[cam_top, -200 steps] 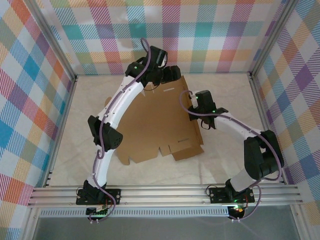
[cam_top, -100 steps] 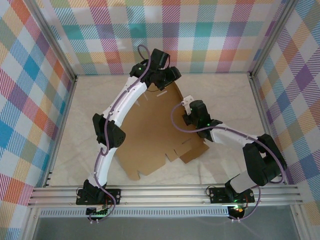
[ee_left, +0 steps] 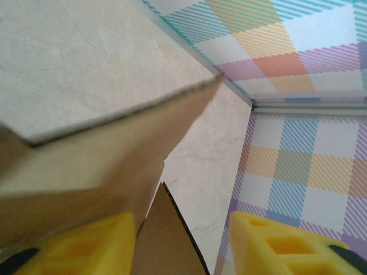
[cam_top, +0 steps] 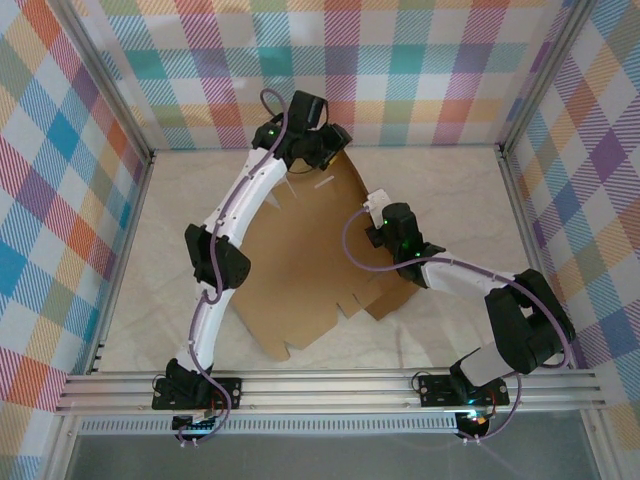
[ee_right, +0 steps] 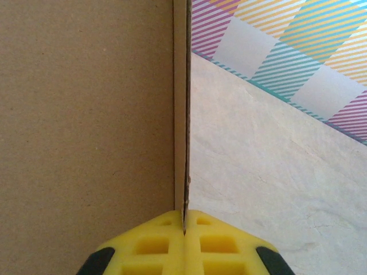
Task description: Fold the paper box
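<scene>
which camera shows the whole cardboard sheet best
The top external view: the cardboard sheet shows most of its outline there, notches included. The left wrist view gives a close flap corner by the left fingers; the right wrist view gives one edge pinched between the right fingers.

Plaid walls [cam_top: 420,70] in many pastel colours enclose a pale, marbled cream table [cam_top: 150,270] with a metal rail [cam_top: 330,388] along its near edge.
</scene>
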